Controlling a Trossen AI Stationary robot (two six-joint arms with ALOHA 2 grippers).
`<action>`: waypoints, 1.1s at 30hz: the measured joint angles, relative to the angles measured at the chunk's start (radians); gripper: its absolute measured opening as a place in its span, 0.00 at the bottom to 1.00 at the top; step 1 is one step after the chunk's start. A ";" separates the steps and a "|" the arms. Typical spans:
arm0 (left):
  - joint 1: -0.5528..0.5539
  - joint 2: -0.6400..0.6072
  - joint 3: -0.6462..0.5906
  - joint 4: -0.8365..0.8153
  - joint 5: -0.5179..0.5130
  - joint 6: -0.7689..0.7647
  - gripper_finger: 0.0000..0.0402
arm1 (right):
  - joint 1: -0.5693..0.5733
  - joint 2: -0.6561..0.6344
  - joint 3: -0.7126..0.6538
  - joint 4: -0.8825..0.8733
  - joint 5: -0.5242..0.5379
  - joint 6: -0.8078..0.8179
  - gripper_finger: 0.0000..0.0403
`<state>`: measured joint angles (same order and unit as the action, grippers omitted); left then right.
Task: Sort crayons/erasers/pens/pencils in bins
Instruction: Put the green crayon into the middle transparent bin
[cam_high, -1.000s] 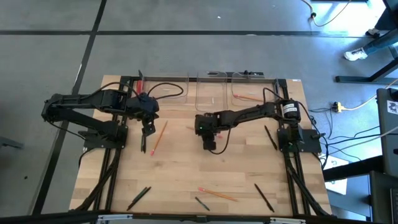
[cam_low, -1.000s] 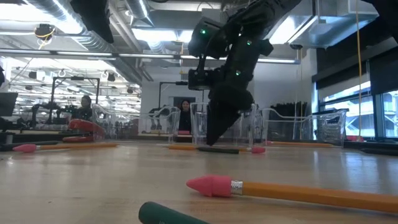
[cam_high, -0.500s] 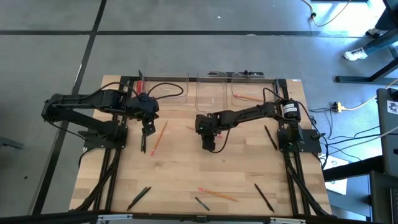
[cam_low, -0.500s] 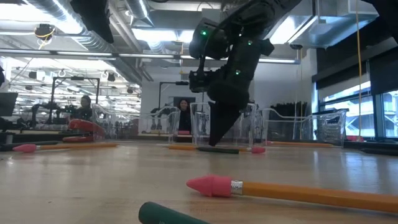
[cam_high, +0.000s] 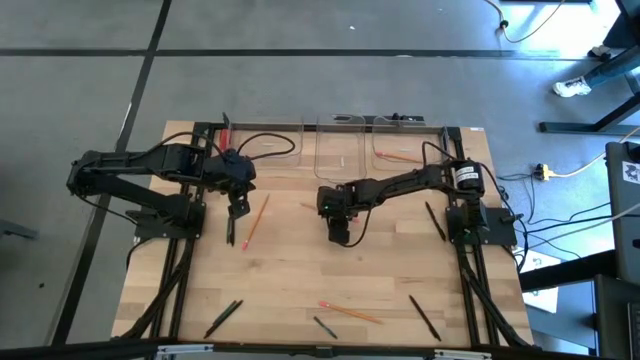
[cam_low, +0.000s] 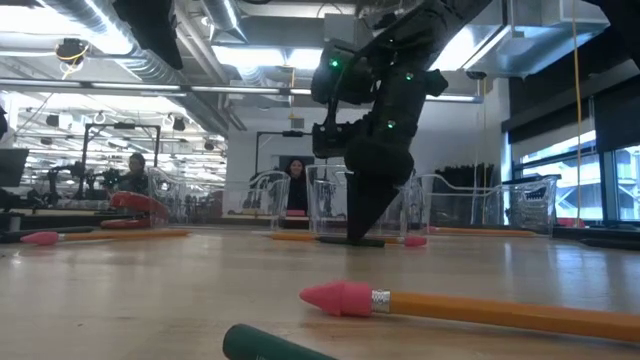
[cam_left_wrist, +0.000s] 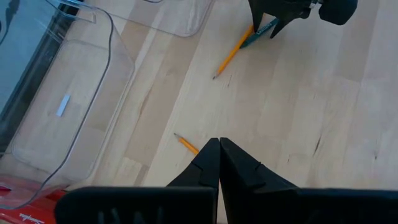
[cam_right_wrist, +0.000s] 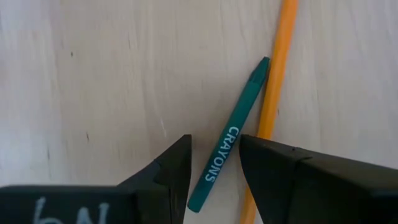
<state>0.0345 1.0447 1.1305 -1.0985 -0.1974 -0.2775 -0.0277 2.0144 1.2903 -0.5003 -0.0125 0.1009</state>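
Teal-green wax crayon (cam_right_wrist: 228, 160), white "CRAYONS" lettering, lies on pale wood table (cam_right_wrist: 93, 81), point touching long orange pencil (cam_right_wrist: 273, 81) beside it. Count under my right wrist: one crayon, one pencil. Three clear plastic bins (cam_high: 340, 147) along far edge. My right gripper (cam_right_wrist: 214, 171) points down at mid-table, fingers spread, straddling crayon. My left gripper (cam_left_wrist: 219, 163) hovers left, fingers pressed together, empty.
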 joint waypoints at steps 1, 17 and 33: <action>0.000 0.000 0.000 0.000 0.000 0.000 0.00 | 0.000 0.000 0.000 0.000 -0.005 -0.001 0.34; 0.000 0.000 0.000 0.000 0.000 0.000 0.00 | -0.001 0.000 -0.001 -0.007 -0.016 -0.006 0.06; 0.000 0.000 0.000 0.000 0.000 0.000 0.00 | 0.000 0.003 -0.003 0.042 -0.019 -0.032 0.09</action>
<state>0.0341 1.0447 1.1305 -1.0984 -0.1974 -0.2779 -0.0273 2.0170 1.2873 -0.4579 -0.0317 0.0691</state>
